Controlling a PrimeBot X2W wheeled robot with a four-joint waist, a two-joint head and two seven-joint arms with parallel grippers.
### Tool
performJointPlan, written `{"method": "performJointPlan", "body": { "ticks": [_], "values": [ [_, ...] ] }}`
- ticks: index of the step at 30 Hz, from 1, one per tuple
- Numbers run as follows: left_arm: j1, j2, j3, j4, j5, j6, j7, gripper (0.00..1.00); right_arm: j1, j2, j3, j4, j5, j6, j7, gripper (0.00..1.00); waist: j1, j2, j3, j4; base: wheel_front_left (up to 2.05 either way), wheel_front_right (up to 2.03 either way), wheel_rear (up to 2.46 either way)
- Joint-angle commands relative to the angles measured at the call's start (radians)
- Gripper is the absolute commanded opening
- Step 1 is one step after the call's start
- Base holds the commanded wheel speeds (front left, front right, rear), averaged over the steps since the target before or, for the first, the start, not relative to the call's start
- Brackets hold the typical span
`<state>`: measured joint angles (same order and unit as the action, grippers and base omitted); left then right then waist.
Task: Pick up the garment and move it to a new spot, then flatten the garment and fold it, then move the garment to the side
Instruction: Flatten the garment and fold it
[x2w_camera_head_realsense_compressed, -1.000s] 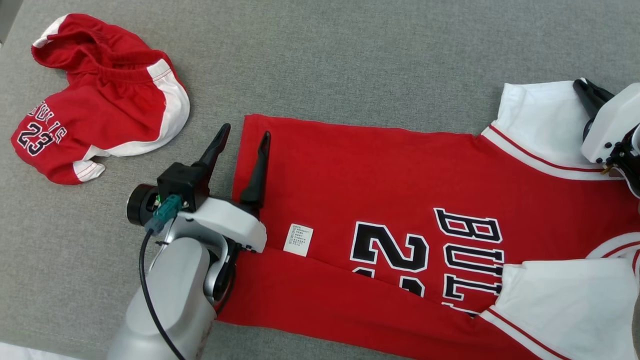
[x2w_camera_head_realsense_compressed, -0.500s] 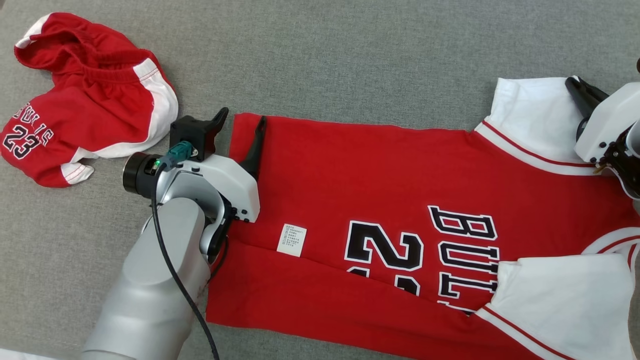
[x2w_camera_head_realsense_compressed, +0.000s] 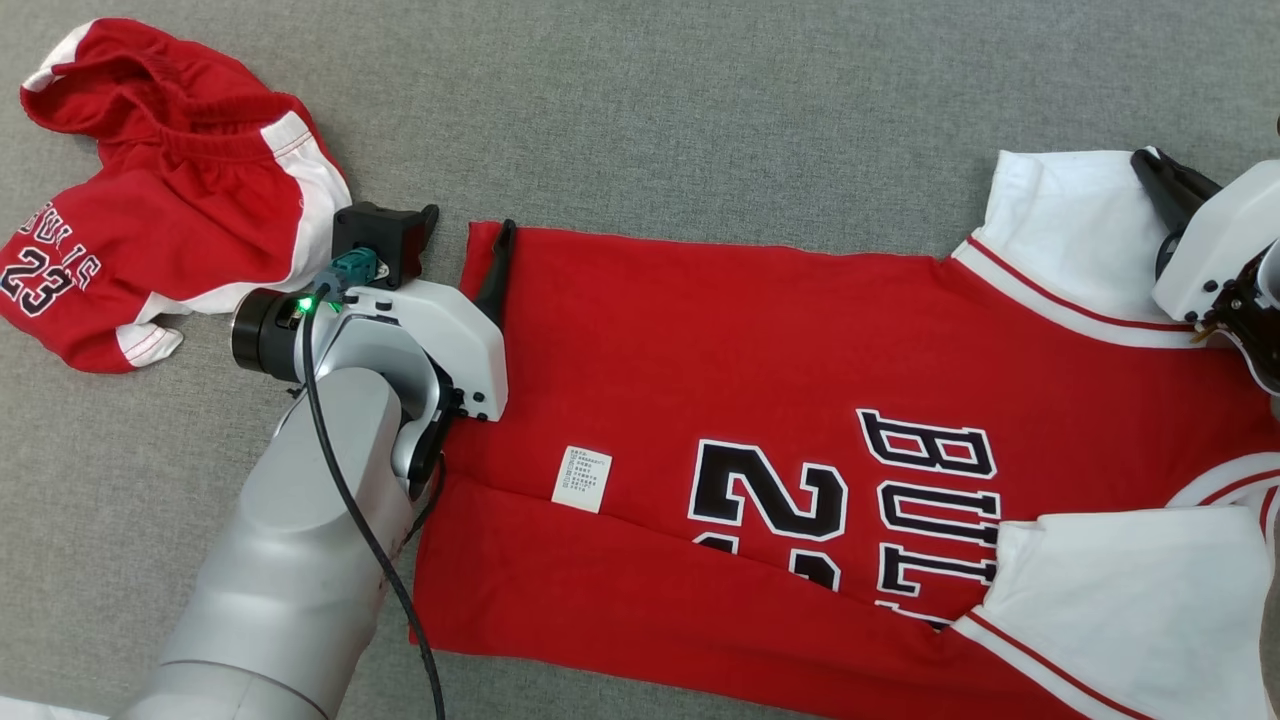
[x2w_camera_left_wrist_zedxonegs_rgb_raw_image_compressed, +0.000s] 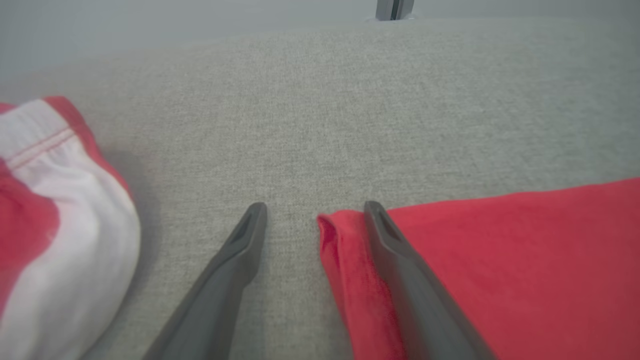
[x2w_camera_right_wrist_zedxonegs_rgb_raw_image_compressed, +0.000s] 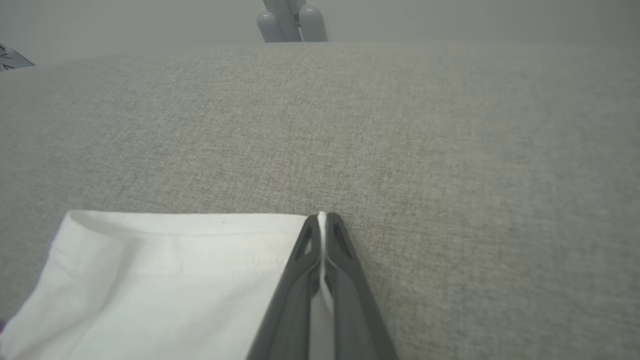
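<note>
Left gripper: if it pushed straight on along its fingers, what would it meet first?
Probably just the grey fabric surface: the left gripper is open astride the hem corner of the red jersey, with bare cloth ahead. Tilt is unclear.

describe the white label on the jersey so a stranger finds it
A big red jersey lies flat on the grey surface. Left of its black numbers sits the label, a small white printed rectangle, far smaller than the white sleeves.
</note>
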<state>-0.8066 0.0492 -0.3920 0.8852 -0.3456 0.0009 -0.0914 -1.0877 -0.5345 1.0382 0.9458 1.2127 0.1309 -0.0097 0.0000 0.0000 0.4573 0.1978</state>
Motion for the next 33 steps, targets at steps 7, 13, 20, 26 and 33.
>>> {"method": "performJointPlan", "body": {
  "ticks": [7,13,20,26,33],
  "values": [
    [-0.03,0.004,-0.03,0.045,-0.025,-0.02,0.015,0.0,0.001,-0.001,0.045,0.013,0.032,0.0,-0.008,0.0,0.0,0.0,-0.001,0.0,0.0,0.0,0.0],
    [-0.036,0.005,-0.05,0.062,-0.046,-0.026,0.0,0.0,-0.008,-0.001,0.074,0.022,0.055,0.0,-0.013,0.0,0.0,0.0,-0.005,0.001,0.0,0.0,0.0],
    [-0.032,0.004,-0.061,0.071,-0.059,-0.032,-0.04,0.0,-0.001,-0.001,0.096,0.023,0.075,0.0,-0.069,0.0,0.0,0.0,-0.032,0.001,0.0,0.0,0.0],
    [-0.023,0.005,-0.069,0.069,-0.069,-0.05,-0.068,0.0,0.023,-0.009,0.11,0.008,0.089,0.0,-0.156,0.0,0.0,0.0,-0.067,-0.005,0.0,0.0,0.0],
    [-0.002,0.024,-0.082,0.061,-0.07,-0.064,-0.086,0.0,0.068,-0.014,0.118,-0.019,0.098,0.0,-0.236,0.0,0.0,0.0,-0.115,-0.021,0.0,0.0,0.0]
  ]
}}
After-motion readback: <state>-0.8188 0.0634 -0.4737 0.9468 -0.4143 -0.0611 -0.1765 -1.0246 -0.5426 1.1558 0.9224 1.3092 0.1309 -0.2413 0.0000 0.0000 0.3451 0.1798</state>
